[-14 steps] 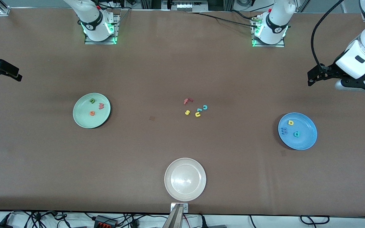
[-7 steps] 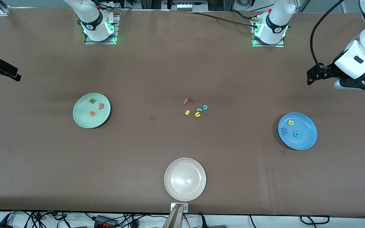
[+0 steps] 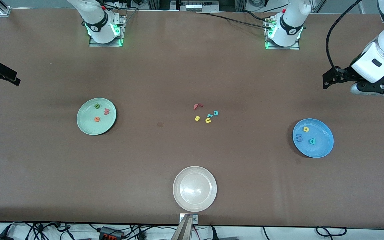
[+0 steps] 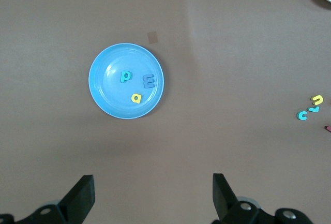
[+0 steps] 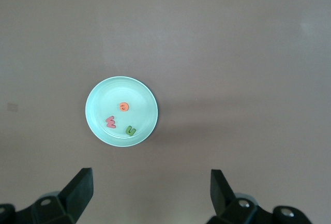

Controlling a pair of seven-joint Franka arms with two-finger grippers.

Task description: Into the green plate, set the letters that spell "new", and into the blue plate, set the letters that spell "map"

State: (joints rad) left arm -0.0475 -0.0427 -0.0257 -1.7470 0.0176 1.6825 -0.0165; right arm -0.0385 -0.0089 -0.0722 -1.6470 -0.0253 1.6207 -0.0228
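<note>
Mid-worktop sits a small cluster of toy letters: a red "f", a yellow "s", a yellow "u" and a teal "c". A beige-white round plate rests nearest the front camera on the brown worktop.

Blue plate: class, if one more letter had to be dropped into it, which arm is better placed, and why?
Left. The left gripper, open and empty, is up at the blue plate's end of the table; the right gripper, also open, is up near the green plate.
</note>
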